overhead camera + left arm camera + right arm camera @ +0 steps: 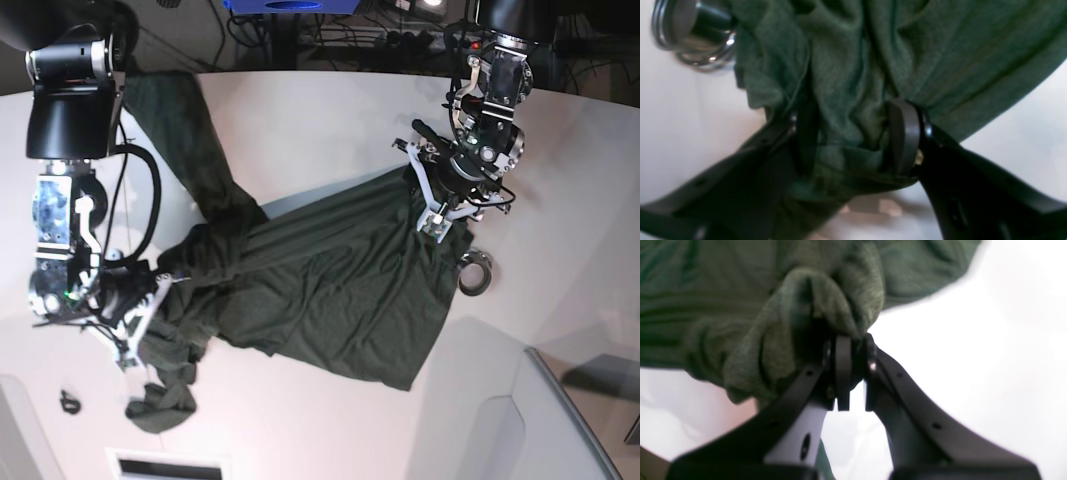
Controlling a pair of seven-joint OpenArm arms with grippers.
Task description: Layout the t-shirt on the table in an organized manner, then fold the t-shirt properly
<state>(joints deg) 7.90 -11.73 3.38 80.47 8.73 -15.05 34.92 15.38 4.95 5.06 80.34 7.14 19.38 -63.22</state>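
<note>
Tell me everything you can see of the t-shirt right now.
The t-shirt is plain dark green soft knit cloth, with no print showing. It lies partly spread but rumpled on the white table, stretched between the arms, with a bunched end trailing near the front edge. The right gripper has its jaws shut on a wad of it; the left gripper is part open over a gathered fold beside a small metal ring.

White table (pixel 330 110) with curved edge; dark green t-shirt (pixel 330 290) spread rumpled across middle; metal ring (pixel 474 272) beside shirt's edge; small dark item (pixel 68 401) near corner.
</note>
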